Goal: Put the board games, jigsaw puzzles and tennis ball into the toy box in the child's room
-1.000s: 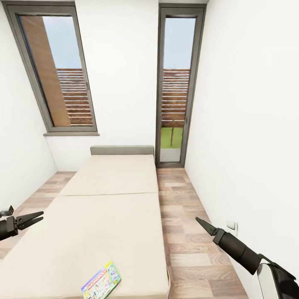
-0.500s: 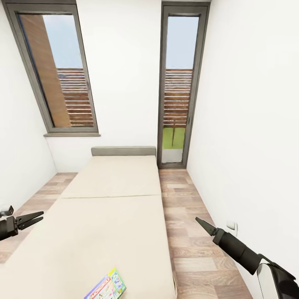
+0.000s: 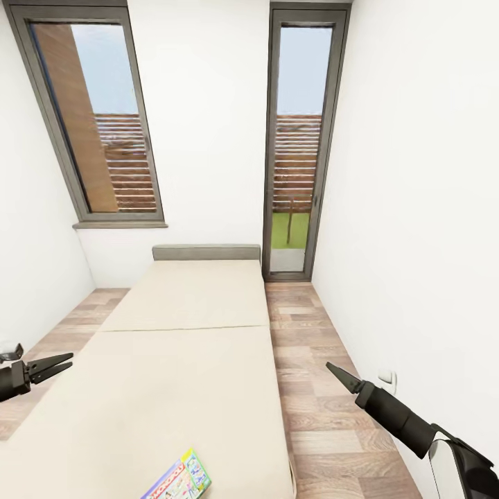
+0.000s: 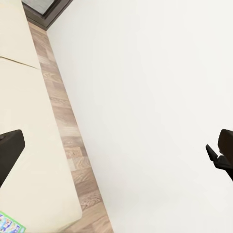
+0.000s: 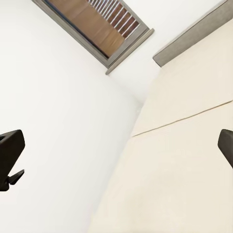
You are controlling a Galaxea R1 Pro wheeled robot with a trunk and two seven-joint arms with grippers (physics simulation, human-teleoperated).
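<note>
Head view: a long beige mattress bed (image 3: 173, 360) with a low grey headboard (image 3: 206, 251) runs away from the camera across wood-plank flooring (image 3: 312, 360). One flat colourful board game box (image 3: 177, 477) lies on the mattress at its near end, partly cut off by the frame edge. The left pincer (image 3: 54, 364) hovers beside the bed's left edge, prongs slightly parted, empty. The right pincer (image 3: 334, 371) hangs over the floor right of the bed; its prongs read as one point, so the opening cannot be told.

Left wrist view: the game box corner (image 4: 8, 224) rests on the mattress.

Right wrist view: the mattress (image 5: 184, 165) and headboard (image 5: 194, 35) appear; the two prongs stand wide apart at opposite frame edges.
</note>
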